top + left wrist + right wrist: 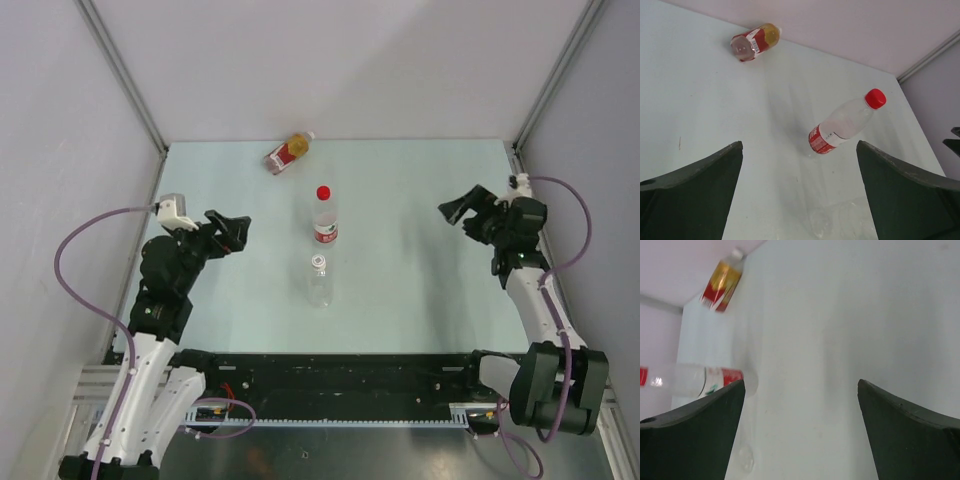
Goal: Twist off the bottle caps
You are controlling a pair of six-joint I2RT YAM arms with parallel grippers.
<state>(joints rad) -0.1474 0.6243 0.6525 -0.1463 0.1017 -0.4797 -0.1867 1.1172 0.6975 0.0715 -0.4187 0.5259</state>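
Noting the top view first: left gripper [238, 233] and right gripper [458, 212] both hang with jaws spread wide, nothing between them, each well apart from the bottles. The red-capped bottle [325, 220] stands mid-table with its red cap [323, 192] on. Just near of it stands the unlabelled clear bottle [319, 285], white cap [318, 262] on. The amber bottle [287, 153] lies on its side by the far wall, pale cap [308, 135] pointing far-right. Judgement: no cap is off yet and the step in hand is the approach. To do it well, one gripper should clamp a bottle body low while the other closes squarely on the cap and turns; thin clear plastic will likely buckle if squeezed hard.

Left wrist view: fingers open, the bare table [700, 110] between them. The red-capped bottle shows ahead to the right and the amber bottle far left, base toward the camera. The clear bottle is only a faint shape at the bottom edge.

Right wrist view: fingers open, nothing held. The amber bottle sits at the far left and the red-labelled bottle at the left edge, partly cut off.

Surface and room: matt pale green-white tabletop, smooth, so a bottle may slide or tip if pushed from one side. Plain grey walls [330, 60], aluminium frame posts [125, 75] at the corners, black rail [340, 375] along the near edge
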